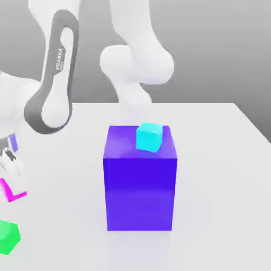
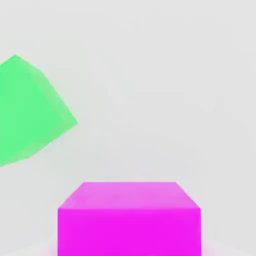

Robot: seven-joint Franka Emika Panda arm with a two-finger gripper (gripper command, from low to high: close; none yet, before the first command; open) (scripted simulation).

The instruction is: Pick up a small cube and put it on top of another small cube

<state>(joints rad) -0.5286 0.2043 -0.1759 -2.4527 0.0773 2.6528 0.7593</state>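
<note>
Magenta cube (image 1: 16, 197): above the counter (image 1: 211, 185) near the green cube (image 1: 8, 237), my hand (image 1: 16, 174) closed on it. I judge this the carrying step; next, a straight, steady move over another small cube.

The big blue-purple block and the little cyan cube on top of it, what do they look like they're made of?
The blue-purple block looks like smooth, slightly glossy plastic, going by its even colour and soft sheen; painted wood is possible. The cyan cube also seems plastic, perhaps matte: flat bright colour, no grain, though its finish is harder to judge.
</note>
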